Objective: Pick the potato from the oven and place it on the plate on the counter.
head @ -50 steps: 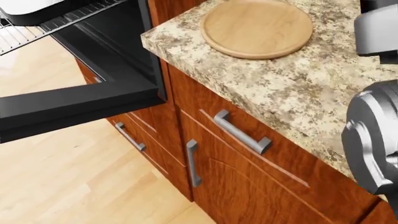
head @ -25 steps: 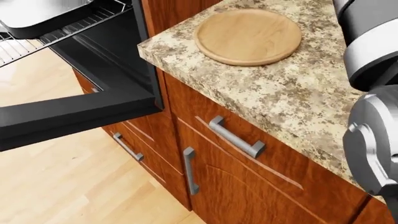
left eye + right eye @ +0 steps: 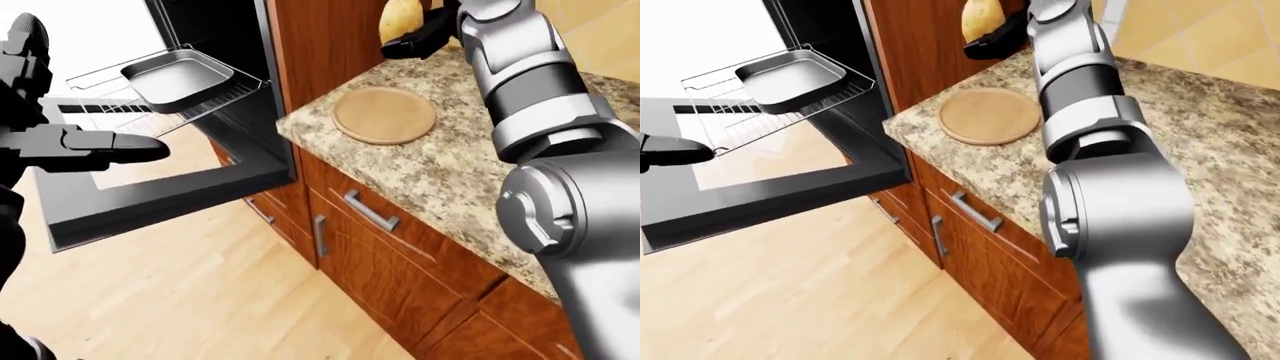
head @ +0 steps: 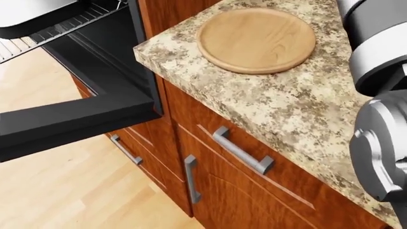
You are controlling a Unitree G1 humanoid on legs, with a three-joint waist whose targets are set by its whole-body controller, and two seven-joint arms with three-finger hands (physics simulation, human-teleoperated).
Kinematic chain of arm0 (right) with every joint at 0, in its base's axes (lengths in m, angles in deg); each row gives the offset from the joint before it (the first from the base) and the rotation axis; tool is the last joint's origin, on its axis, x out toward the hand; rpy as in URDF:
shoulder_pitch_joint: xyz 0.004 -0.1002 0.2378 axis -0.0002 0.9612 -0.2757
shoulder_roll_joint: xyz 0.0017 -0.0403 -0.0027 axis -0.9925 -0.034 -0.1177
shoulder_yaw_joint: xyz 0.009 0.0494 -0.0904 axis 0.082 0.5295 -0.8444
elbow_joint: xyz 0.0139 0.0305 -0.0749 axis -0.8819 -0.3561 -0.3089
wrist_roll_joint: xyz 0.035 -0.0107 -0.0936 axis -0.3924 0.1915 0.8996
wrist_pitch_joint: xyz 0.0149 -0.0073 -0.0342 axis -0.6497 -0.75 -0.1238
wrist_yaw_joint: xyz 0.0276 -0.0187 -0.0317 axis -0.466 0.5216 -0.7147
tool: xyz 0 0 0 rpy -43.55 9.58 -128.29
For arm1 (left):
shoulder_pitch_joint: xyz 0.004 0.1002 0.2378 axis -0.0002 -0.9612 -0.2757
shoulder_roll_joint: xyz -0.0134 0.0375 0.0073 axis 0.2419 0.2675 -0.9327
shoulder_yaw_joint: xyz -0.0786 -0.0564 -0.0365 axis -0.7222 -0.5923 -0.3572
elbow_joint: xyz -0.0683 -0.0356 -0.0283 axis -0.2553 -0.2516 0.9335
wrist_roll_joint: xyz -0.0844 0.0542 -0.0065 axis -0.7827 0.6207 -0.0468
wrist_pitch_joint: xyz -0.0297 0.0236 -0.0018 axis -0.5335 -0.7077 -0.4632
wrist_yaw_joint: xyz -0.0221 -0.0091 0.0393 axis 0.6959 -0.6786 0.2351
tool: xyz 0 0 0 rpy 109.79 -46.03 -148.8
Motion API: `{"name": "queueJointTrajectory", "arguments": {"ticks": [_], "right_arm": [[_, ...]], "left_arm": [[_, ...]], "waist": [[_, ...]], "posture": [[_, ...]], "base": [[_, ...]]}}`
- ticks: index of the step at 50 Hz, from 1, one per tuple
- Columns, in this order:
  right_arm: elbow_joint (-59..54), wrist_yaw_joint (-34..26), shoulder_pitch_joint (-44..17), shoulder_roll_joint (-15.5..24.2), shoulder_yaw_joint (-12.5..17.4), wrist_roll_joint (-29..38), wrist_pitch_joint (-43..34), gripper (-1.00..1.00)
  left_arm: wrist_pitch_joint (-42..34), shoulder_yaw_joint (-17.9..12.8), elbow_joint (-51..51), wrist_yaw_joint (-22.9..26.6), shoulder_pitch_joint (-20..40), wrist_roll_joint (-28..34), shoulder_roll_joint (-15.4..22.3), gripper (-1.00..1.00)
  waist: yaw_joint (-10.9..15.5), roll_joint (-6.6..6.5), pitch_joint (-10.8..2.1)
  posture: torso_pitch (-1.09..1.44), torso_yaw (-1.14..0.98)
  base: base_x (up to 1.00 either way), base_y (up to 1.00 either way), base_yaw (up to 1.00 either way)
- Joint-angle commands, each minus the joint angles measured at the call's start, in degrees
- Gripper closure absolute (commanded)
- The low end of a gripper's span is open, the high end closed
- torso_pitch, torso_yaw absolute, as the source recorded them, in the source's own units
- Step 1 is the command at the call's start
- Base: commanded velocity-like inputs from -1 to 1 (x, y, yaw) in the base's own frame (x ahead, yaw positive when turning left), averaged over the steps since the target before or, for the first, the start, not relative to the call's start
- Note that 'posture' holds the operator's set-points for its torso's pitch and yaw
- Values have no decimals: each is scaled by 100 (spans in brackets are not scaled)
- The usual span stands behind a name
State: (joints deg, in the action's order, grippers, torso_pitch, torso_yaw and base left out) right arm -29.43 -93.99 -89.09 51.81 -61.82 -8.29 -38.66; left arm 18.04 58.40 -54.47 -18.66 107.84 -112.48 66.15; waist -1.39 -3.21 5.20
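Observation:
The potato (image 3: 399,20) is tan and oval, held in my right hand (image 3: 418,37) above and just beyond the round wooden plate (image 3: 384,114) on the speckled granite counter (image 3: 450,172). The potato also shows in the right-eye view (image 3: 983,19). The plate fills the top of the head view (image 4: 255,39); the potato is out of that view. My left hand (image 3: 110,146) reaches out at the left, over the open oven door (image 3: 170,196), fingers extended and empty.
A dark baking tray (image 3: 178,75) sits on the pulled-out oven rack (image 3: 110,109). Wooden cabinet fronts with metal handles (image 4: 242,151) stand below the counter. Light wood floor (image 3: 200,292) lies below. My right arm (image 3: 1110,225) crosses the counter.
In the head view the picture shifted slightly: the plate and counter edge moved a little down and left, and my right arm came in at the top right.

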Motion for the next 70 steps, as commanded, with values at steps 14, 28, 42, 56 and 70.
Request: {"name": "queueJointTrajectory", "arguments": {"ticks": [14, 28, 42, 56, 70], "right_arm": [[394, 47, -292, 120, 8, -49, 141, 100], [414, -78, -151, 61, -93, 49, 138, 100], [601, -657, 325, -23, -401, 716, -49, 100], [700, -1346, 505, -238, -494, 1294, 247, 100], [567, -1782, 750, -516, -588, 1654, 451, 100]], "left_arm": [[230, -17, -5, -22, 209, 122, 115, -100], [298, -118, -57, 59, 28, 196, 68, -100], [270, -49, -10, 82, 122, 282, 41, -100], [346, -85, -20, 186, 20, 390, -17, -100], [344, -240, -107, 232, -131, 394, -64, -100]], "waist": [[128, 286, -150], [86, -3, -180], [104, 37, -281], [13, -47, -358], [7, 6, -336]], "posture": [[0, 0], [0, 0], [0, 0], [0, 0], [0, 0]], "base": [[35, 0, 0], [11, 0, 0], [0, 0, 0], [0, 0, 0], [0, 0, 0]]}}
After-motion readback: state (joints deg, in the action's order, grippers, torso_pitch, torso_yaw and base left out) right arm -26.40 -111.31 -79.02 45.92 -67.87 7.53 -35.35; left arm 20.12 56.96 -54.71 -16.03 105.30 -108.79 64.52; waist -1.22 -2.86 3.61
